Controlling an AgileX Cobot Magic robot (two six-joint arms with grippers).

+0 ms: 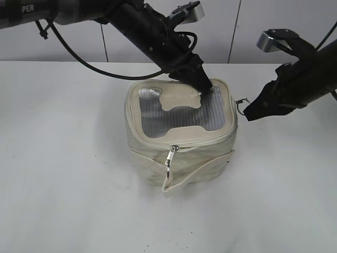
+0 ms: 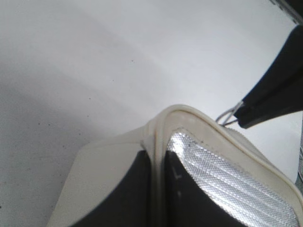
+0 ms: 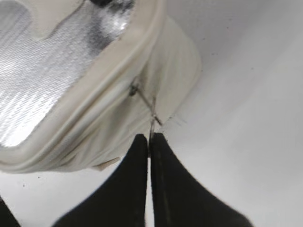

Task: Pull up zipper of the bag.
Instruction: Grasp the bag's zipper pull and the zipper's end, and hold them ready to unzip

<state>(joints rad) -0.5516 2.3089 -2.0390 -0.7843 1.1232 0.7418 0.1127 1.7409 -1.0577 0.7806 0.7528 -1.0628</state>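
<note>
One bag (image 1: 180, 138) sits on the white desk (image 1: 63, 174), near the middle, its grey mesh window facing up. The zipper (image 1: 205, 141) rings the top panel and carries two silver pulls. One pull (image 1: 170, 156) hangs loose down the front face. The other pull (image 3: 150, 111) sticks out from the bag's right side. Two arms reach in. The right fingers (image 3: 149, 142) are pressed together on the tip of that side pull, with only a thin slit between them. The left fingers (image 1: 204, 87) press down on the rear of the top panel; in the left wrist view they lie on either side of a raised cream seam (image 2: 156, 156), apparently pinching it.
</note>
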